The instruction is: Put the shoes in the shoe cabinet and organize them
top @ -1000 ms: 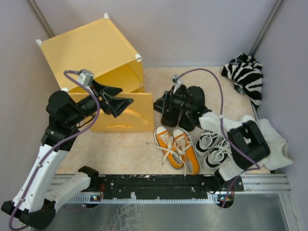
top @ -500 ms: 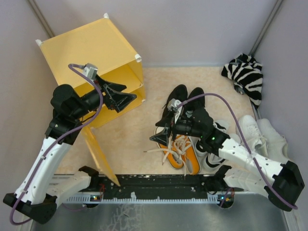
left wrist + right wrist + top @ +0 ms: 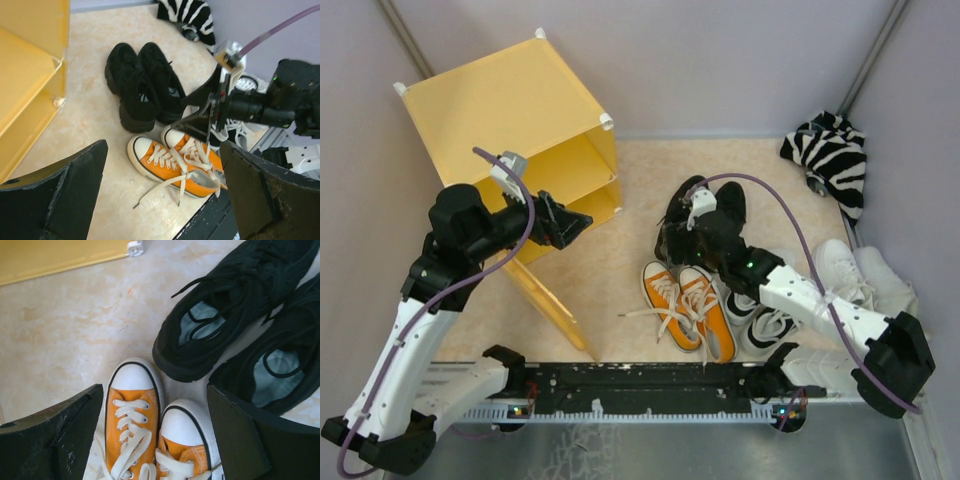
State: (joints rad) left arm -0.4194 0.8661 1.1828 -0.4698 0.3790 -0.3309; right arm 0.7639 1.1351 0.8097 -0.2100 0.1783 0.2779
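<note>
The yellow shoe cabinet (image 3: 510,100) stands at the back left, its door (image 3: 545,305) swung out toward the near edge and its inner shelf (image 3: 25,70) showing. The orange sneakers (image 3: 690,305) lie side by side in the middle, with the black pair (image 3: 698,205) just behind them. The black-and-white sneakers (image 3: 760,312) and white sneakers (image 3: 860,275) lie to the right. My left gripper (image 3: 582,220) is open and empty in front of the cabinet opening. My right gripper (image 3: 672,245) is open and empty, low over the orange toes (image 3: 132,382) and the black shoes (image 3: 225,325).
A zebra-striped cloth bundle (image 3: 832,152) lies in the back right corner. The open door stands between the left arm and the orange sneakers. A loose white lace trails on the floor toward the open door.
The cabinet door has swung from ajar to pointing at the near edge. My left gripper has come down a little at the cabinet front. My right gripper moved right over the black shoes and now hovers at the orange toes.
</note>
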